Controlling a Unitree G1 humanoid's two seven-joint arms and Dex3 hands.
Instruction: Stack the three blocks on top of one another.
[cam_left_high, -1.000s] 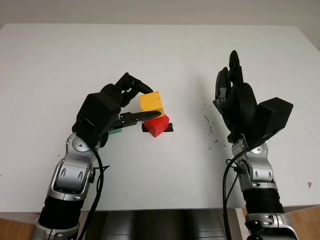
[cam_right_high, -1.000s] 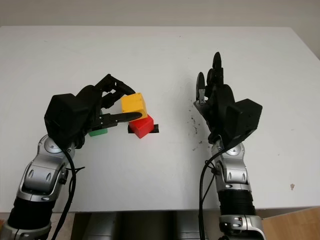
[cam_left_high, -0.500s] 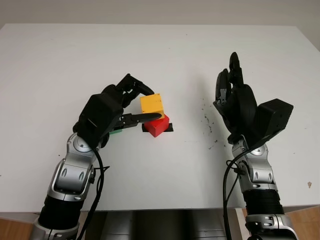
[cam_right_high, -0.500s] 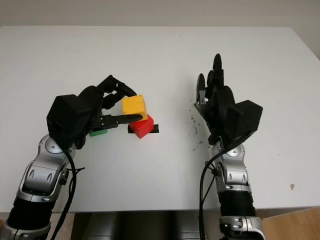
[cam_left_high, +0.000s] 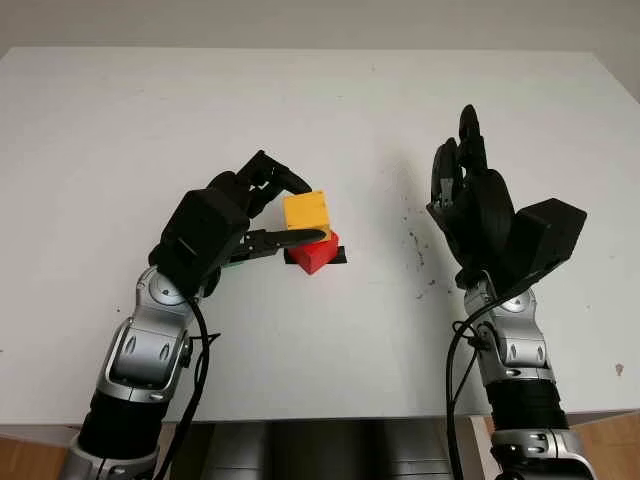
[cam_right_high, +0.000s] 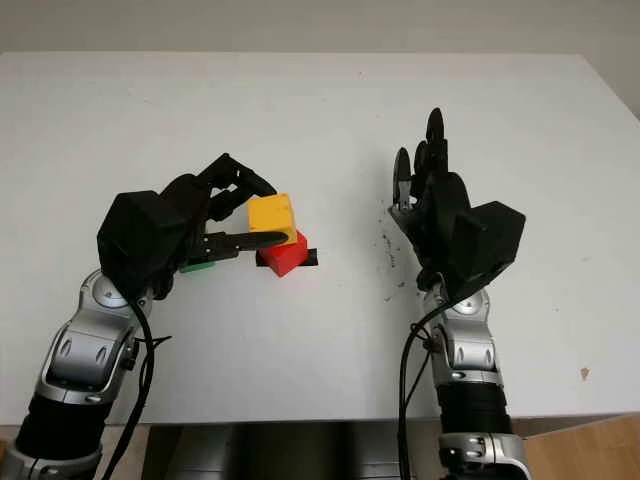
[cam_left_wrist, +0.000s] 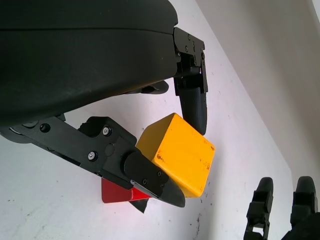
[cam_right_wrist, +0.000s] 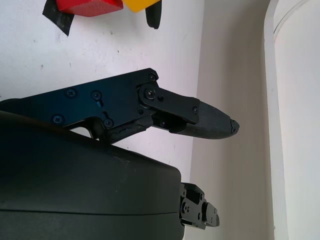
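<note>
Fingers (cam_left_wrist: 194, 100) of the left hand (cam_left_high: 262, 212) pinch the yellow plastic cube block (cam_left_high: 306, 211) from two opposite sides, holding it directly over the red plastic cube block (cam_left_high: 314, 255); contact between the two cannot be confirmed. Red block sits on a black tape patch (cam_left_high: 338, 256) on the white table (cam_left_high: 320, 110). Green plastic block (cam_right_high: 198, 266) lies beneath the left palm, mostly hidden. Right hand (cam_left_high: 468, 190) open, raised well apart to the right. No legible labels or writing.
</note>
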